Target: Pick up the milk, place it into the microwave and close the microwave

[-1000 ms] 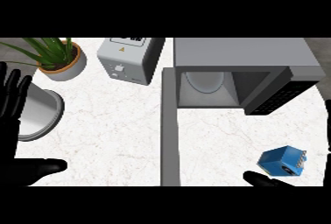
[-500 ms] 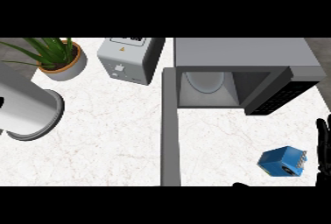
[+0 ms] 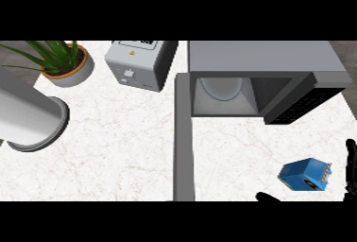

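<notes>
— One milk carton (image 3: 305, 174), blue, sits tilted on the tabletop (image 3: 125, 142), in front of the open microwave (image 3: 258, 80).

— Nearest help?

— The right robot hand (image 3: 351, 165), just right of it, fingers straight and apart, holding nothing.

Illumination is bright, even and diffuse across the white marble desk (image 3: 125, 142); no single source direction can be identified. Shadows are faint: a soft dark band lies beneath the white cylinder (image 3: 28, 113) at the left edge, and slight shading shows at the base of the plant pot (image 3: 68, 73). The microwave (image 3: 258, 80) cavity is dimmer than its surroundings, darkening toward its right wall. No glare or specular highlight appears on any surface. Focus is uniform from centre to edges. Straight edges remain straight at the borders.
</notes>
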Tool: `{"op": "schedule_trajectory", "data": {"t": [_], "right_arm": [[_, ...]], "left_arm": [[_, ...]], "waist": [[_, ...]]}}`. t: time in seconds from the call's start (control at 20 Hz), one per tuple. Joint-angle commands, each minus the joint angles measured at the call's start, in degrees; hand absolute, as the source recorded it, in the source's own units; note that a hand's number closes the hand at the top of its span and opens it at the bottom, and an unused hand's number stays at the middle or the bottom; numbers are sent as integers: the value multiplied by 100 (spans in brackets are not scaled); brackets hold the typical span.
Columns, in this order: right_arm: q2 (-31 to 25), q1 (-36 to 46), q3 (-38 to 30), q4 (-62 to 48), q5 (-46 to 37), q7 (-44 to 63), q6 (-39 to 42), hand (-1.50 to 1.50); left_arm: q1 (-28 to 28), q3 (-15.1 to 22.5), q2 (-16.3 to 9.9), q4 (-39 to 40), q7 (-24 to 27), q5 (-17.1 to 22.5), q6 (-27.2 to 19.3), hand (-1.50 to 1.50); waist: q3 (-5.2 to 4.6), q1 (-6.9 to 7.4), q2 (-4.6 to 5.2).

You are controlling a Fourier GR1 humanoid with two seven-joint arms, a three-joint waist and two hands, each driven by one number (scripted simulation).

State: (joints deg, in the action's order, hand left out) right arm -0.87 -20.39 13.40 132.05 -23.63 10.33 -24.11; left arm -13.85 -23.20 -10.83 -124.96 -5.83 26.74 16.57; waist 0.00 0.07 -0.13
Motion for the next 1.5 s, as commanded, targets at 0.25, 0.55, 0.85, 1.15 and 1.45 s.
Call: {"op": "schedule_trajectory", "data": {"t": [0.25, 0.55, 0.85, 1.15, 1.45], "right_arm": [[-103, -292, -864, -726, 1032, -841, 101, -150], [68, -589, -1279, -1735, 1494, -1950, -9, -150], [85, -596, -1556, -2684, 2070, -2863, -259, -150], [-26, -292, -2263, -3895, 2583, -3744, 534, -150], [-181, 155, -2541, -4555, 2659, -3949, 749, -150]], "left_arm": [[-328, -422, 128, -418, -256, 340, 203, -150], [-71, -850, -254, 199, -201, 691, 573, -150], [-388, -934, 111, -120, -121, 642, 765, -150], [-616, -965, 381, -275, -84, 650, 1019, -150], [-475, -1216, 292, 48, -99, 732, 1276, -150]], "waist": [[3, -5, 2], [2, -27, 7], [3, -13, 4], [3, 12, 5], [1, 13, 9]]}}
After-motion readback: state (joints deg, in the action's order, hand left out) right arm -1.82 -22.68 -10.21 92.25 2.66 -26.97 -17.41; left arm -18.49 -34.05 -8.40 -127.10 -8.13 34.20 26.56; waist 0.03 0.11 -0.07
